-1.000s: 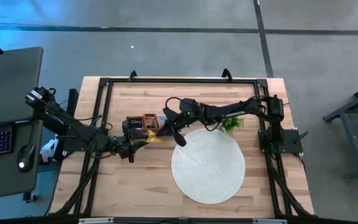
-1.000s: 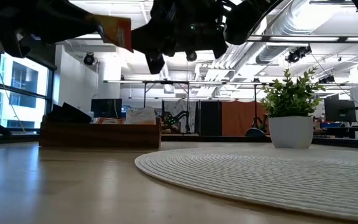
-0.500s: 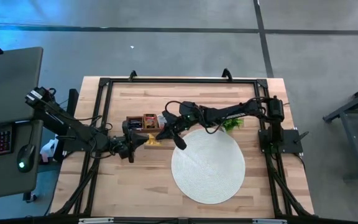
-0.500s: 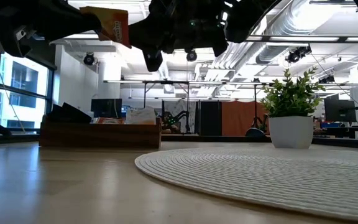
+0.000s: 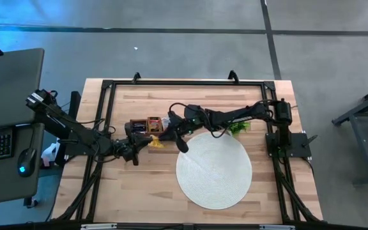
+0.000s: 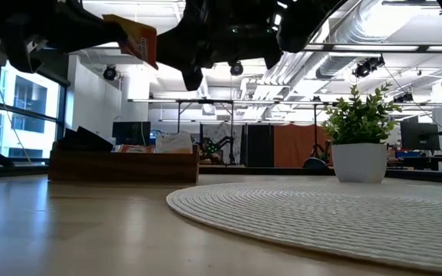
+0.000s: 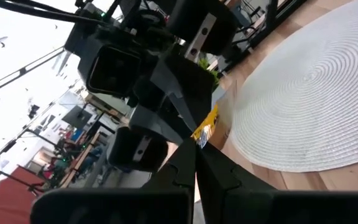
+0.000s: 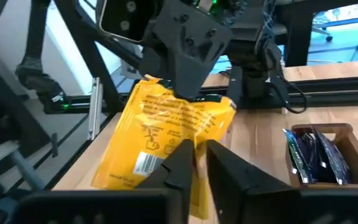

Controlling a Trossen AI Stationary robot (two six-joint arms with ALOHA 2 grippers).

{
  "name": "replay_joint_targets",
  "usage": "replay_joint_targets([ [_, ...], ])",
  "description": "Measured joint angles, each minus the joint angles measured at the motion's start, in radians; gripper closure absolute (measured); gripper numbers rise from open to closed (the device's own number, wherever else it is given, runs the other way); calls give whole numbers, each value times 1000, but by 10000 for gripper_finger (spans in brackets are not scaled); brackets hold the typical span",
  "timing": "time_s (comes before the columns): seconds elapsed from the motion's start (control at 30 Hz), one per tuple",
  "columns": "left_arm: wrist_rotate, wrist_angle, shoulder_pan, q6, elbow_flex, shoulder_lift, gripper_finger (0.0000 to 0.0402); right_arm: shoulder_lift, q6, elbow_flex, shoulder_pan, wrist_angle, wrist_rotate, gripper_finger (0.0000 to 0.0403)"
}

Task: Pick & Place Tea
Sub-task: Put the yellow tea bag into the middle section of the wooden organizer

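Observation:
A yellow tea packet (image 5: 156, 142) hangs in the air between my two grippers, near the wooden tray (image 5: 147, 122) and left of the round white mat (image 5: 214, 169). My left gripper (image 5: 144, 144) reaches in from the table's left and is shut on the packet (image 8: 166, 130). From the right, my right gripper (image 5: 167, 135) meets the packet's other edge; its fingers (image 8: 182, 163) stand slightly apart. The tray (image 8: 319, 152) holds more dark tea packets (image 8: 316, 158). My left gripper pinches one edge of the packet (image 8: 180, 93) between its two fingers, reaching in roughly level from the table's left. The packet is lifted clear of the table and tilted (image 6: 135, 42). My right gripper has its fingers either side of the opposite edge (image 8: 194, 142); whether they touch it I cannot tell.
A small green plant in a white pot (image 5: 238, 126) stands at the mat's far edge, behind my right arm. A black frame rail (image 5: 184, 82) runs around the wooden tabletop. Bare wood lies near of the tray and left of the mat.
The yellow packet has stayed in the air between the grippers. It hangs at about the same height as before. My right gripper has stayed in about the same place.

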Motion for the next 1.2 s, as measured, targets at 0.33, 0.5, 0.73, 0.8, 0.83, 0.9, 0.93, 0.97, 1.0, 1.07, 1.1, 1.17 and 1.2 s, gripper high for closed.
replay_joint_targets([
  [0.33, -171, -107, 0, -168, 31, -13, 402, -28, -95, 0, -20, -34, 65, 253],
  [0.5, -148, -489, 45, -480, 157, -26, 401, -148, -244, 1, -47, -260, 156, 246],
  [0.73, 218, -1064, 338, -839, 441, 23, 401, -272, -192, 1, -14, -663, 255, 258],
  [0.8, 333, -1185, 437, -839, 514, 59, 401, -273, -168, 1, 7, -738, 255, 260],
  [0.83, 379, -1225, 484, -839, 546, 82, 401, -272, -156, 0, 18, -770, 255, 260],
  [0.9, 446, -1278, 570, -831, 589, 134, 401, -267, -133, -2, 39, -816, 255, 259],
  [0.93, 471, -1299, 609, -815, 601, 166, 401, -264, -122, -1, 49, -830, 255, 259],
  [0.97, 502, -1302, 639, -798, 610, 197, 401, -260, -107, 0, 60, -850, 255, 259],
  [1.0, 532, -1292, 667, -778, 617, 225, 401, -256, -98, -1, 70, -872, 255, 259],
  [1.07, 593, -1282, 711, -743, 625, 278, 401, -250, -85, -1, 89, -883, 255, 259],
  [1.1, 612, -1289, 726, -732, 626, 302, 401, -249, -84, -1, 99, -883, 255, 258],
  [1.17, 631, -1305, 746, -724, 632, 358, 401, -249, -84, -1, 117, -883, 255, 258],
  [1.2, 637, -1318, 755, -711, 636, 384, 401, -249, -84, -1, 125, -883, 257, 258],
])
